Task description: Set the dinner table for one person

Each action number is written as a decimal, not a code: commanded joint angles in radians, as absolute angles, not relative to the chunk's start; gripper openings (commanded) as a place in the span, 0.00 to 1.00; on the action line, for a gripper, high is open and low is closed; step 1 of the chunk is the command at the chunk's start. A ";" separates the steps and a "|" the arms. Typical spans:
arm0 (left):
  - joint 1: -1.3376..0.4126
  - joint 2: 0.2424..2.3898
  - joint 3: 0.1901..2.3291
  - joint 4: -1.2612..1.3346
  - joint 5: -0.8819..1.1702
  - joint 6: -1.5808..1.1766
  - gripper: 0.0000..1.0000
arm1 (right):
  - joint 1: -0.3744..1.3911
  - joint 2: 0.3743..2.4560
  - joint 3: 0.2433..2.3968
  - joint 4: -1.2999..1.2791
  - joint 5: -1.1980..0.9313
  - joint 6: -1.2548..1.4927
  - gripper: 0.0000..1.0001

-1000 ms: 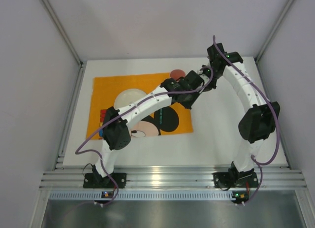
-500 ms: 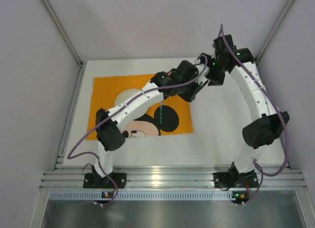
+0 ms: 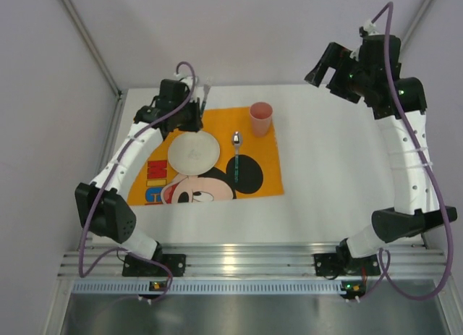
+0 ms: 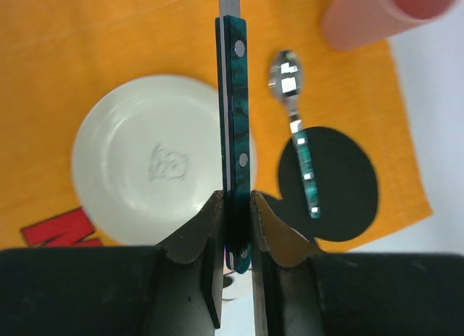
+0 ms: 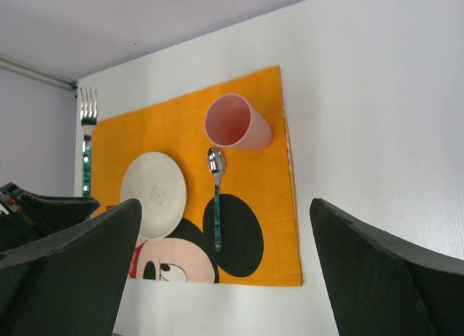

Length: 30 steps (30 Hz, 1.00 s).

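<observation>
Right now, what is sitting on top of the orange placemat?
A white plate, a teal-handled spoon and a pink cup. The plate hides part of the printed mouse face. The fork is held in the left gripper.

Left arm (image 3: 134,143): stretched toward far left corner of dinner table (image 3: 325,190); left gripper (image 4: 233,205) clamped on fork (image 4: 235,118) handle.
Right arm (image 3: 409,154): raised over far right corner; right gripper (image 5: 225,205) spread wide, empty.

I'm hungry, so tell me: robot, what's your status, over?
Left gripper shut on fork. Right gripper open, empty. Plate, spoon, cup on placemat on dinner table. Nothing blocking.
</observation>
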<state>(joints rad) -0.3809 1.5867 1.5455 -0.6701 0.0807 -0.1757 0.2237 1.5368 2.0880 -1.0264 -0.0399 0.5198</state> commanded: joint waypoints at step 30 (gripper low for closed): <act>0.184 1.736 1.177 -0.756 0.215 -0.201 0.45 | 0.206 1.606 1.784 -0.945 -0.195 0.529 1.00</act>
